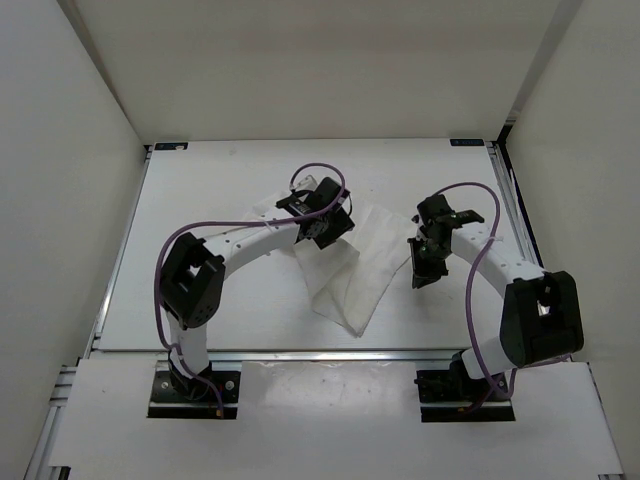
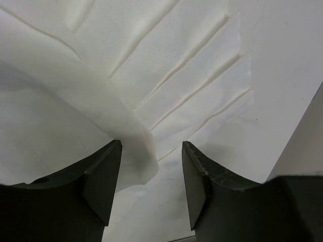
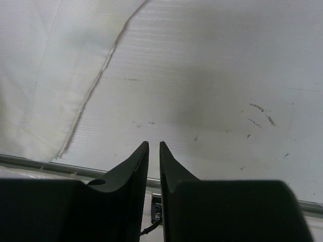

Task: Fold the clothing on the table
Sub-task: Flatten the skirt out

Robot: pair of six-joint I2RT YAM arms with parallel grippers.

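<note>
Black-fingered, my left claw (image 2: 151, 146) stands wide over a folded edge of the white pleated cloth (image 2: 166, 65); my right claw (image 3: 154, 145), nearly shut and empty, hangs beside its hem over the table (image 3: 227, 75). The cloth lies at the table's middle

Clothing (image 1: 350, 280) lay flat on table (image 1: 200, 190), about mid-width, running from rear left toward front rail (image 1: 300, 352), near tip just short of it. Left gripper (image 1: 325, 222) sat over clothing's rear part, with a folded edge between its fingers (image 2: 101, 176). Right gripper (image 1: 427, 265) was right of clothing, apart from it, over bare table. In right wrist view, clothing's hem lay to the left. Both arm bases stood in front of rail.
</note>
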